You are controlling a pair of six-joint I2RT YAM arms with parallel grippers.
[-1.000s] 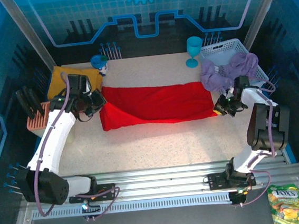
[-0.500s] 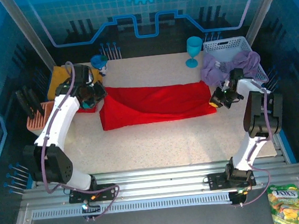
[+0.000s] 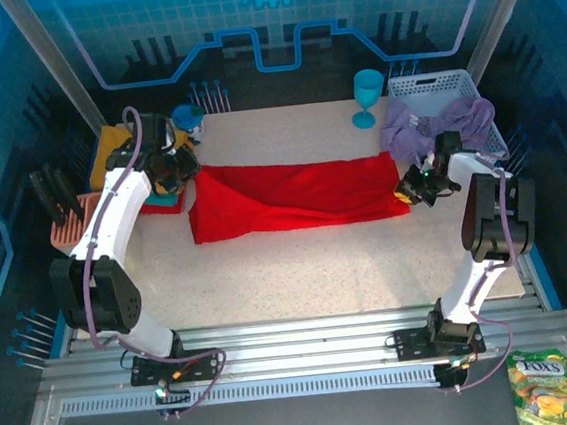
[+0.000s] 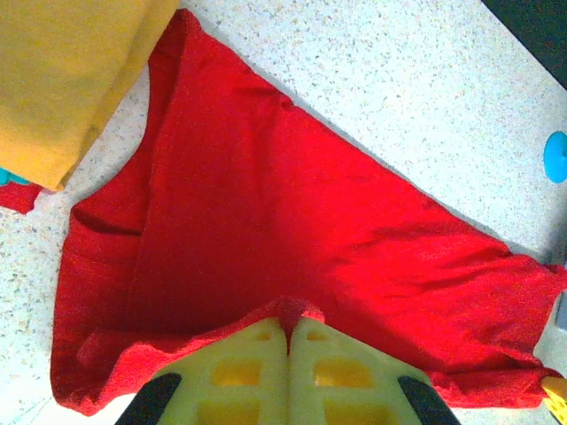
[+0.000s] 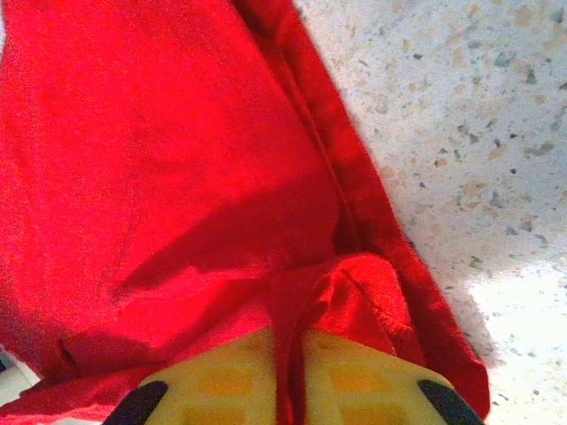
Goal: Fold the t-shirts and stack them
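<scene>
The left gripper (image 3: 179, 172) has carried its corner of the red shirt (image 3: 297, 199) back toward the far left. The shirt lies across mid-table, long axis running left to right. Its left end is pinched in the closed left fingers, and its right end is caught in the right gripper (image 3: 409, 188) — pads seemingly a sliver apart, cloth between.

table (image 3: 298, 261): speckled | on it: red t-shirt (image 3: 297, 196), teal goblet (image 3: 368, 94), basket (image 3: 430, 84)
</scene>
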